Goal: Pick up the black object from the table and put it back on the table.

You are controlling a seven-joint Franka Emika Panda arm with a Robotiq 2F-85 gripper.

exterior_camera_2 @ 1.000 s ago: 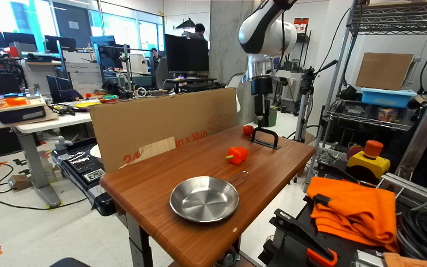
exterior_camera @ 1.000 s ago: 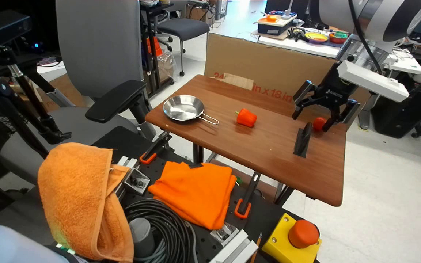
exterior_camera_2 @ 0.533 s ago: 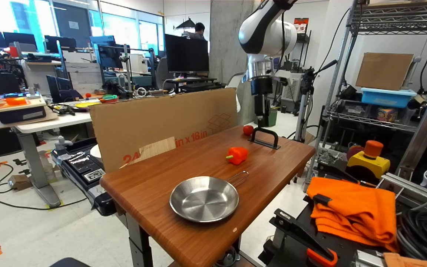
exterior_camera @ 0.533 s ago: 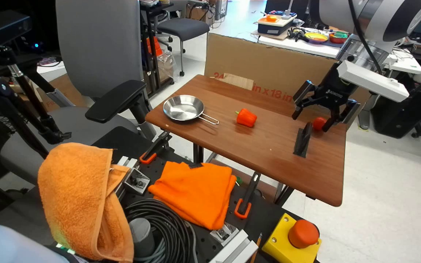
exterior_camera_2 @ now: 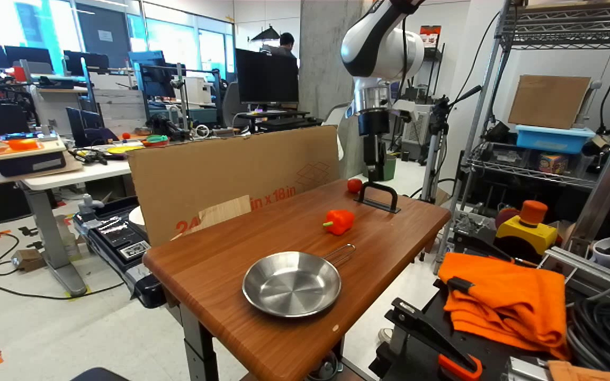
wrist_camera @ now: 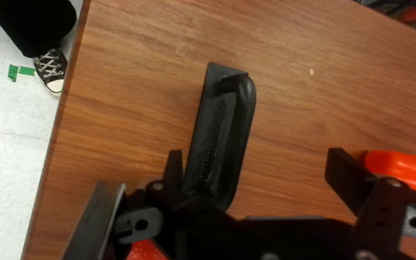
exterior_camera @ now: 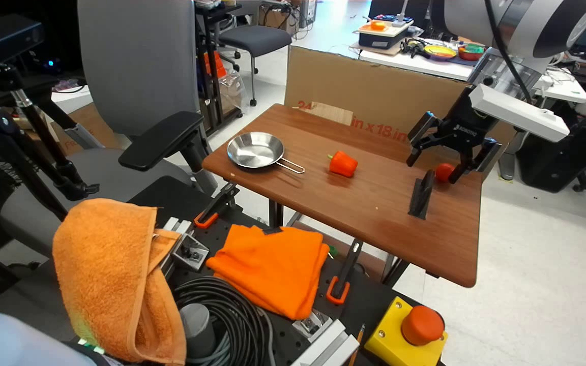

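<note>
Your gripper (exterior_camera: 431,170) hangs fingers-down over one end of the wood-grain table (exterior_camera: 354,203), jaws wide apart. The task pc., a black pull handle (wrist_camera: 226,137), is just below on the table: base plate (wrist_camera: 200,144) flat down, grip bar (wrist_camera: 245,112) arching up. In the wrist view you've got it btwn the fingertips (wrist_camera: 345,177), closer to the one at pic. left, w/ its lower end hidden by the gripper. In an exterior view the tips (exterior_camera_2: 374,170) look just above the bar; can't tell if they touch it.

Nr the handle, on the side of the cardboard panel (exterior_camera_2: 241,164), you have a red tomato-like ball (exterior_camera_2: 354,185); wrist view shows just a bit of it, bottom edge. An orange-red bell pepper (exterior_camera_2: 339,222) lies on its side btwn handle and stainless frying pan (exterior_camera_2: 292,283), green stem pan-ward. Pan sits at the table's opp. end, wire grip out toward the pepper's side.

Panel stands upright along one long edge. By the other edge, the black bench (exterior_camera: 359,307) has a folded orange cloth (exterior_camera: 272,269), clamps (exterior_camera: 349,267), coiled cable (exterior_camera: 242,315) and the yellow e-stop box (exterior_camera: 389,325) w/ red button (exterior_camera: 421,325). Wrist view also shows a black sneaker (wrist_camera: 51,70) on the floor (wrist_camera: 5,115) past the table edge.
</note>
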